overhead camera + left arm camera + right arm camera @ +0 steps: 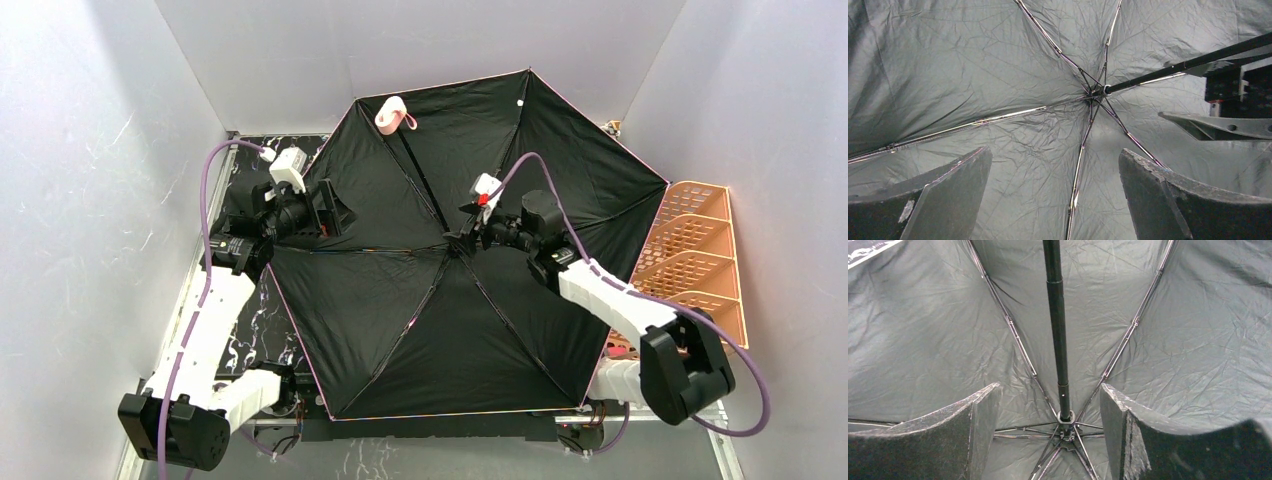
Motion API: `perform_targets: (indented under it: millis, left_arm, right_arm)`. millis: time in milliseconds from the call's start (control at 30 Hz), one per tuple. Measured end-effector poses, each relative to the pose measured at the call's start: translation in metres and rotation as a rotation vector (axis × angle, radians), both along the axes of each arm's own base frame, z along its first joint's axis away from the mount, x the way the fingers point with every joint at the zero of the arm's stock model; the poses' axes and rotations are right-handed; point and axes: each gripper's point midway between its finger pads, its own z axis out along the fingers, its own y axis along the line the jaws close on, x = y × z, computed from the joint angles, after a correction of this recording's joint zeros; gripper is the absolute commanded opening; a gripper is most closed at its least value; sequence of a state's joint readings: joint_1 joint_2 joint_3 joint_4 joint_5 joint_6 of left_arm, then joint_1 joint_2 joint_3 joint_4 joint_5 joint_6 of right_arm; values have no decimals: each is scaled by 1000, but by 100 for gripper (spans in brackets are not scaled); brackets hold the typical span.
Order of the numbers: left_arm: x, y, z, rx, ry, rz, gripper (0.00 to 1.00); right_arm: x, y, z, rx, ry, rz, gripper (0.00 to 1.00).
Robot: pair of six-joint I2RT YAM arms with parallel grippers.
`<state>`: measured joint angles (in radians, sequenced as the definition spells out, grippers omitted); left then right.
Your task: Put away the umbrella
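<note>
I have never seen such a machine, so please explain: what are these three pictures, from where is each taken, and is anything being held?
These are two robot arms fixed at the near edge of a table. The top picture looks down from above; the other two come from a small camera on each wrist, so the dark shapes at the bottom are that arm's own fingers.

An open umbrella lies with its black inside facing up and its pink handle at the far side. An orange mesh rack stands at the right.

The left gripper is open and holds nothing. The right gripper straddles the shaft near the hub, its fingers apart, not yet gripping.
</note>
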<state>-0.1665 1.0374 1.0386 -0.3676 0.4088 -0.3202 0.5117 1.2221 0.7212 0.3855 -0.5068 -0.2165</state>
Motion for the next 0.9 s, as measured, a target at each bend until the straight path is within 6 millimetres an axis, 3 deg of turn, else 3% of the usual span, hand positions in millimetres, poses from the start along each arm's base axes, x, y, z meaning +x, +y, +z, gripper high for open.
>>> perform_targets:
  millis: [433,900]
  left_arm:
    - [-3,0,-2,4,12,-2,98]
    - [-4,3,-7,15,31,11,98]
  right_arm:
    - [25,12,-54,-82,-1,27,71]
    - [44,24,-81,-103,10,42,48]
